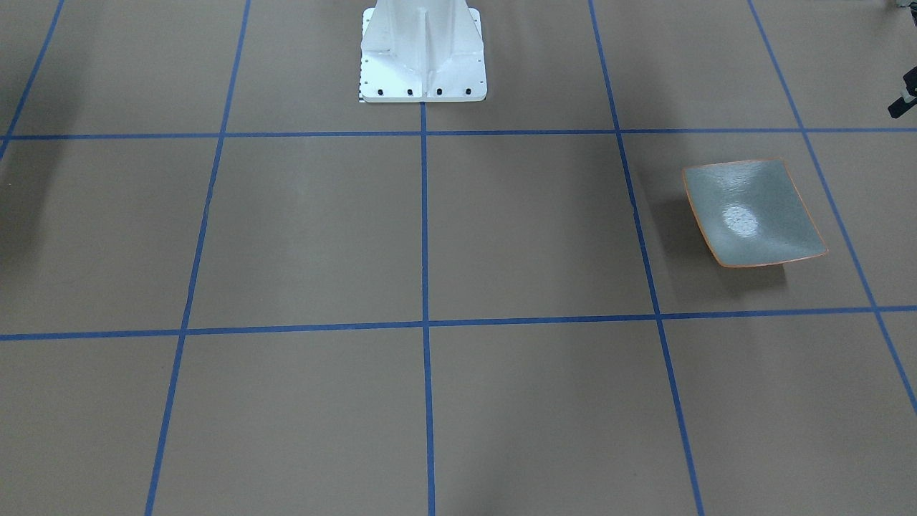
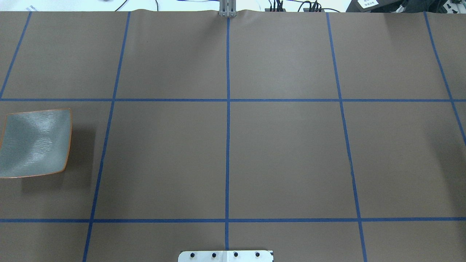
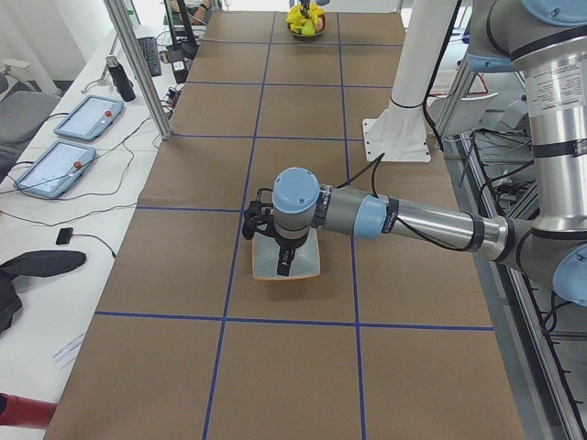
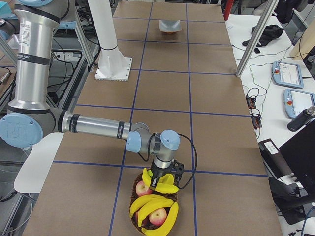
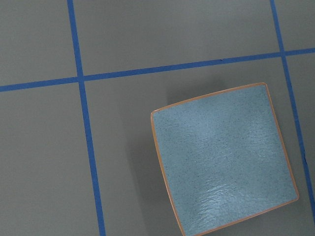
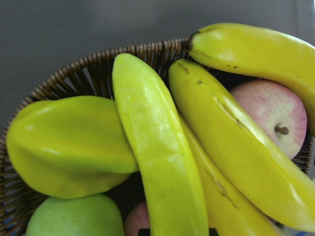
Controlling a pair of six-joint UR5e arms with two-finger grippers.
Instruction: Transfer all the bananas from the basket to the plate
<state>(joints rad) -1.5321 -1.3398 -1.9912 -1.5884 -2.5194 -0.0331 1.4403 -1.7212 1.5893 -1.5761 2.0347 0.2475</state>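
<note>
The grey-green plate [image 1: 752, 215] with an orange rim lies bare on the brown table; it also shows in the overhead view [image 2: 34, 143] and the left wrist view [image 5: 221, 162]. My left gripper [image 3: 284, 266] hangs just over the plate [image 3: 309, 261]; it is wide open. Several yellow bananas [image 4: 155, 204] lie in the wicker basket [image 4: 132, 200] at the table's other end. My right gripper [image 4: 165, 184] is down among them at a banana [image 4: 166, 179]; I cannot tell its state. The right wrist view shows bananas [image 6: 157, 162] close up inside the basket [image 6: 88, 69].
Red apples [image 4: 158, 216] and a yellow-green fruit [image 6: 64, 142] share the basket. The white robot base [image 2: 225, 255] stands at the table's robot-side edge. An aluminium post [image 4: 251, 44] and teach pendants [image 3: 87, 115] stand on the operators' side.
</note>
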